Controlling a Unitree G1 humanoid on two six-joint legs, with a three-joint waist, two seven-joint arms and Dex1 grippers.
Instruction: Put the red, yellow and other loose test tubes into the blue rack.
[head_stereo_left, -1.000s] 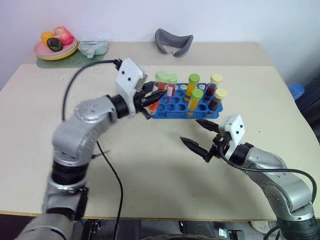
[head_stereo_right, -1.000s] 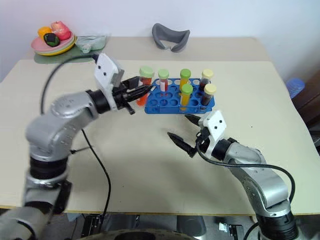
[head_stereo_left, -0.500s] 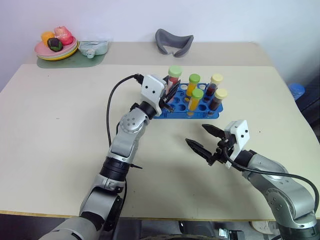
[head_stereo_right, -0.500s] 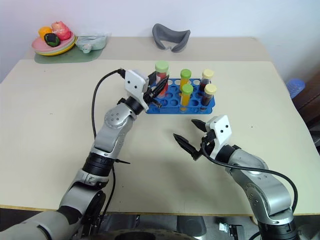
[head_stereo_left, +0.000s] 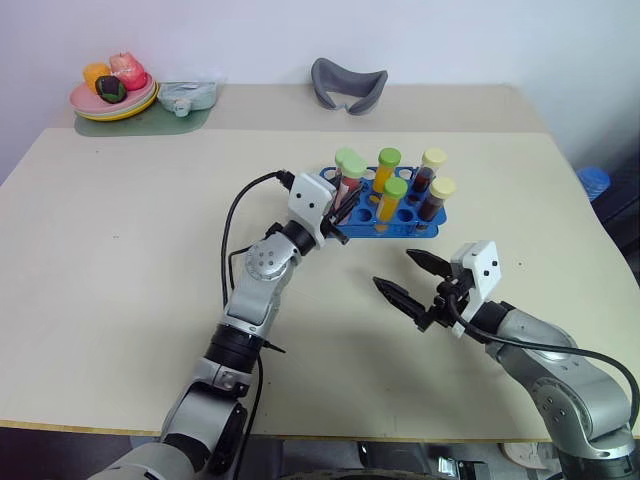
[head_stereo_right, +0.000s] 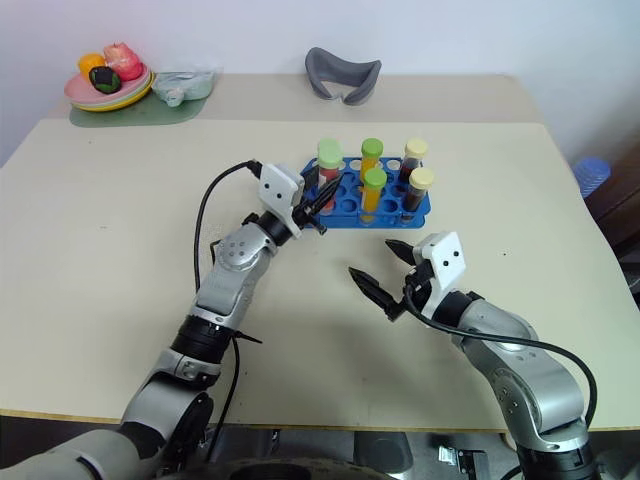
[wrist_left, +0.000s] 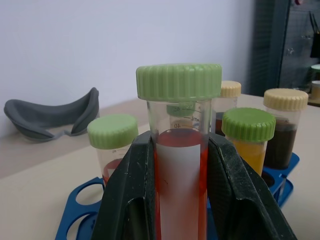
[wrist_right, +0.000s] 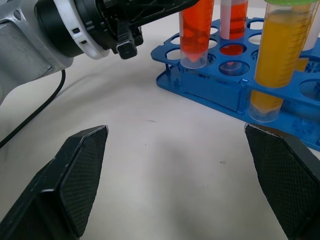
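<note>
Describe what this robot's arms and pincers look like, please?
Both arms are built of rounded silver-grey metal segments joined by black rings. Each wrist carries a small white box with dark dots. The left pincer and right pincer each have two black pointed fingers with a fine cross-hatched inner face. A thin black cable loops from the left wrist box back along that arm.

red tube (wrist_left: 179, 165) — between jaws, upright

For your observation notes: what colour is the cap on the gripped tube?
Light green cap; clearest in the left wrist view.
</note>
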